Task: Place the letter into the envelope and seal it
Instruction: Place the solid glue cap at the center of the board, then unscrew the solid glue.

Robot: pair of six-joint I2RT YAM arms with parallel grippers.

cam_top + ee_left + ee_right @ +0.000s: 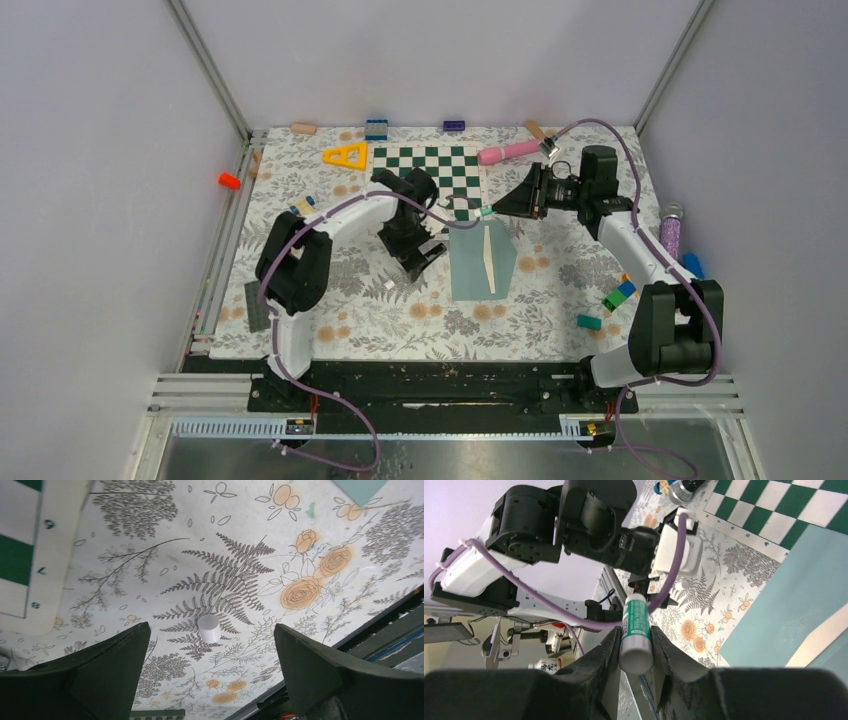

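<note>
- The right gripper (pixel 634 642) has its two fingers pressed against the sides of a glue stick (pixel 636 625). It grips the tube by its base so that the working end points away, toward the left arm.
- The left gripper (pixel 211 632) stands wide open with nothing between its fingers. It hangs over a small white cap (pixel 208 628), which sits upright on the floral tablecloth (pixel 240 570).
- The cap probably belongs to the glue stick. If so, it sits just beside the work and can be picked up again once gluing is done.
- One arm holding the tube while the other has a free hand suits uncapping. It also leaves the left fingers free to steady the paper.
- The envelope (pixel 470 265) lies flat on the tablecloth between the two grippers, just below the chessboard (pixel 425 165) and right under the glue stick's reach.
- A cream strip (pixel 490 260) runs along the envelope's length. It may be the flap's gummed band or the letter's pale back showing at the mouth; I cannot tell which.
- No letter lies loose anywhere on the table, so it is most likely already inside. The step in hand then looks like gluing the flap.
- The next move is for the left gripper to take hold of the glue stick, so that the right can let go and regrip it.
</note>
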